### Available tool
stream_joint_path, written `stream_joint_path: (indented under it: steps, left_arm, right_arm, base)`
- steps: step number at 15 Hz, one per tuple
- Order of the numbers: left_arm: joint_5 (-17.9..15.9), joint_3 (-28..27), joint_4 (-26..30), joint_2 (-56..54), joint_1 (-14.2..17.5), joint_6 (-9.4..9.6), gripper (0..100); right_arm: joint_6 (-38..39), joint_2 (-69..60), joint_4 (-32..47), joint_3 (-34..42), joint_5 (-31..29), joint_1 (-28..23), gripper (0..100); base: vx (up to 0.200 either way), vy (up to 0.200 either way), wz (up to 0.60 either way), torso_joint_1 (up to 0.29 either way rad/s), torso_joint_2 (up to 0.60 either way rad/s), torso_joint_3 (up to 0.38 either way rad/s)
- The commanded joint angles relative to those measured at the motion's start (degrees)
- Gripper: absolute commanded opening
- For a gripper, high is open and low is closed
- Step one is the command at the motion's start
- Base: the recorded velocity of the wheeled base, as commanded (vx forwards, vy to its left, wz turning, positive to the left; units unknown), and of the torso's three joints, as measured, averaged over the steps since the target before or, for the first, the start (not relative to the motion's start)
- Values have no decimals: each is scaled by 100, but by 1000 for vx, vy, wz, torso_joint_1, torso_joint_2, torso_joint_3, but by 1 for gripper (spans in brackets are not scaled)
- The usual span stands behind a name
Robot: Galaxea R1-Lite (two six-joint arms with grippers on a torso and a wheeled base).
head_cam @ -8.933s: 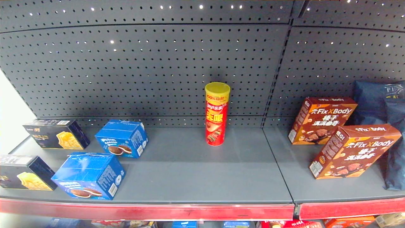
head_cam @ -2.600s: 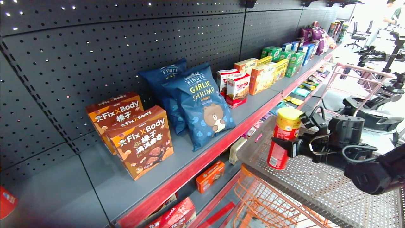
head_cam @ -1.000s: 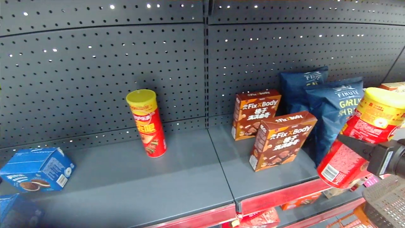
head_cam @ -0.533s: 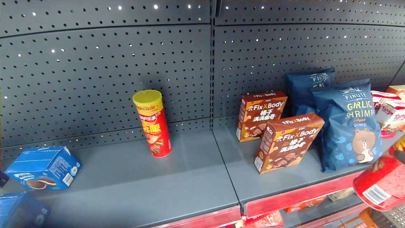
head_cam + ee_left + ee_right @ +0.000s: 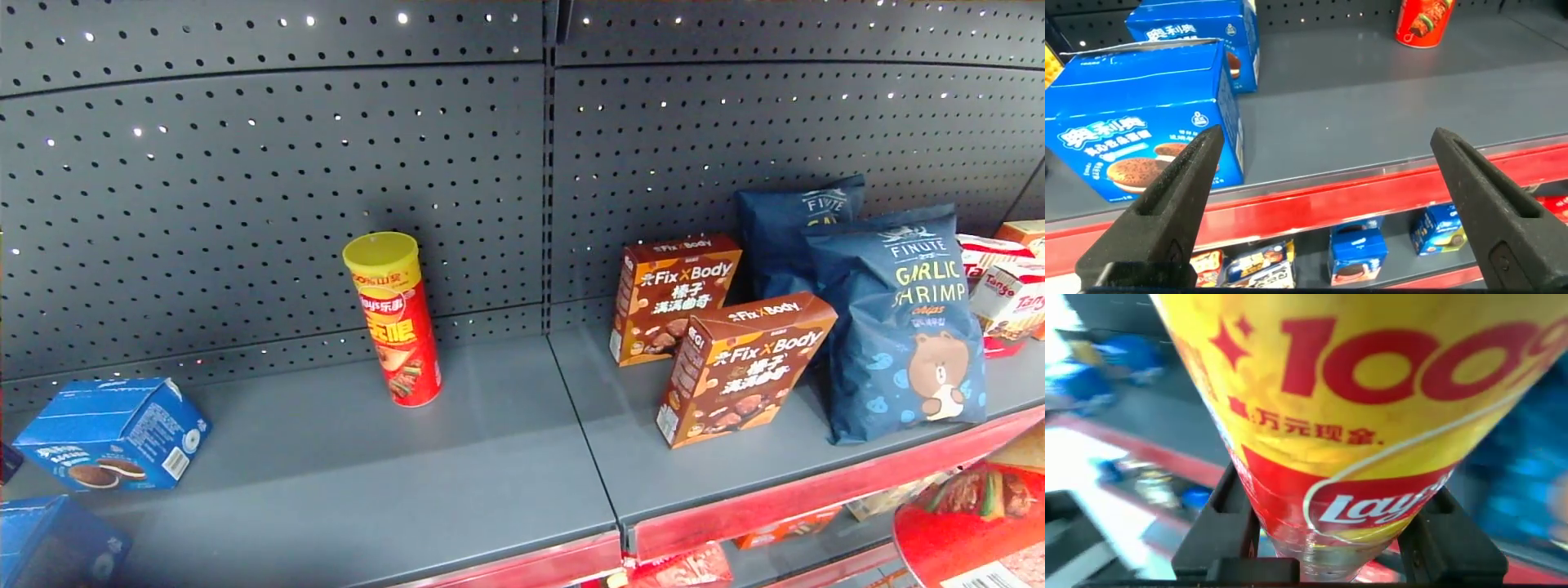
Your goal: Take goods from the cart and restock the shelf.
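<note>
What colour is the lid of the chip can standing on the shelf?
Yellow; the lid shows best in the head view.

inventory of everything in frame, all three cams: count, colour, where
standing chip can: 1, red with yellow lid, upright near the back of the shelf, mid-span
held chip can: 1, red and yellow, in the right gripper, in front of the shelf at the right
cookie boxes: 2, blue, left end of the shelf
brown boxes: 2, brown and orange, right of the standing chip can, one in front of the other
snack bags: 2, dark blue, right of the brown boxes
red-and-white boxes: at least 2, far right of the shelf
lower-shelf packs: several, red, blue and orange, on the level below
left gripper: 1, black, open, in front of the cookie boxes
right gripper: 1, black, shut on the held chip can
</note>
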Motion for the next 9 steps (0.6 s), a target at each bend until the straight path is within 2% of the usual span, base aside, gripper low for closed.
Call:
stream_joint_path:
  steps: [1, 3, 6, 9]
  left_arm:
    - [2, 0, 0, -2, -1, -2, 100]
    - [-7, 0, 0, -2, -1, 16, 100]
    - [-130, 0, 0, -2, -10, 69, 100]
    - [-139, -18, 26, -2, -19, 42, 100]
  right_arm:
    - [92, 31, 10, -50, 63, 642, 0]
    - [83, 127, 54, -23, 81, 888, 0]
    - [4, 250, 71, 108, 98, 932, 0]
    - [4, 330, 476, 47, 37, 940, 0]
  base:
    - [0, 0, 0, 0, 0, 0]
    - [0, 0, 0, 0, 0, 0]
    - [0, 0, 0, 0, 0, 0]
    - [0, 0, 0, 0, 0, 0]
